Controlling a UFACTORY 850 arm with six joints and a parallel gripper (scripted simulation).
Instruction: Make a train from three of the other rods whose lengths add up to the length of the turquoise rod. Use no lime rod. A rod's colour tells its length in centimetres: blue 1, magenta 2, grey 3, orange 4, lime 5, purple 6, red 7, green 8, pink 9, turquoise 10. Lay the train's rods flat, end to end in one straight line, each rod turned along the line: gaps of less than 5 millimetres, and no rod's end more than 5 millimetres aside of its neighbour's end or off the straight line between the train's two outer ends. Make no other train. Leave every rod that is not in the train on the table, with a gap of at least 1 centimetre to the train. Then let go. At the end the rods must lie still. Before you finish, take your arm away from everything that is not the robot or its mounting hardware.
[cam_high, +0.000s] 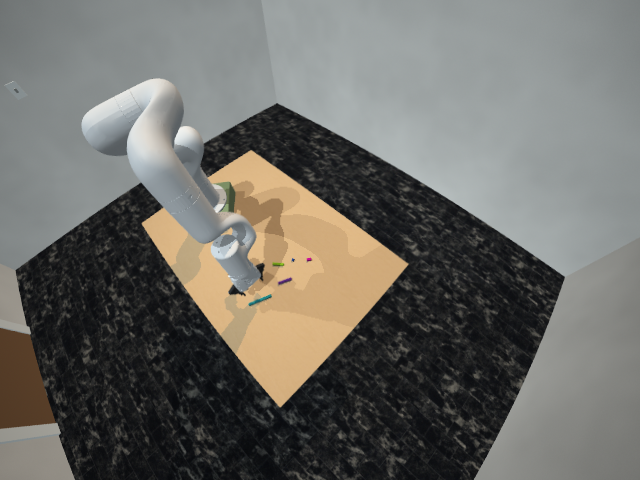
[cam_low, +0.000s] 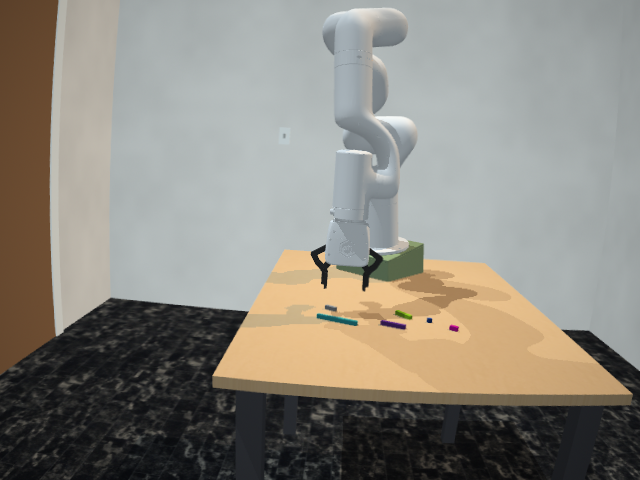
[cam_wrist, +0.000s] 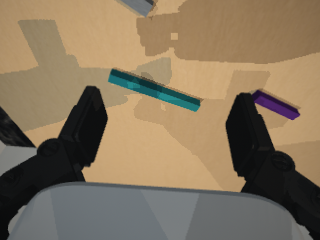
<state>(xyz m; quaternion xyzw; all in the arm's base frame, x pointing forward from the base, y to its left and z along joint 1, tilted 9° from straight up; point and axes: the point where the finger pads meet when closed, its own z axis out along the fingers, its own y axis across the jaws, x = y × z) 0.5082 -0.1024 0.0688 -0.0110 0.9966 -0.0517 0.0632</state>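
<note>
Here, six rods on the worktop (cam_high: 320, 299) (cam_low: 413, 361) (cam_wrist: 145, 165), one of each colour:
- One turquoise rod (cam_high: 260, 300) (cam_low: 337, 319) (cam_wrist: 154, 90), longest, lying flat.
- One grey rod (cam_low: 330, 307) (cam_wrist: 137, 6), near the turquoise; cut off in wrist view.
- One purple rod (cam_high: 284, 281) (cam_low: 392, 324) (cam_wrist: 276, 105), apart from the turquoise.
- One lime (cam_high: 278, 264) (cam_low: 403, 314), one blue (cam_high: 293, 259) (cam_low: 429, 320), one magenta (cam_high: 309, 259) (cam_low: 453, 328); all apart.
- One claw (cam_high: 248, 282) (cam_low: 344, 288) (cam_wrist: 166, 105), fingers spread wide above the worktop, holding nothing, touching nothing.
</note>
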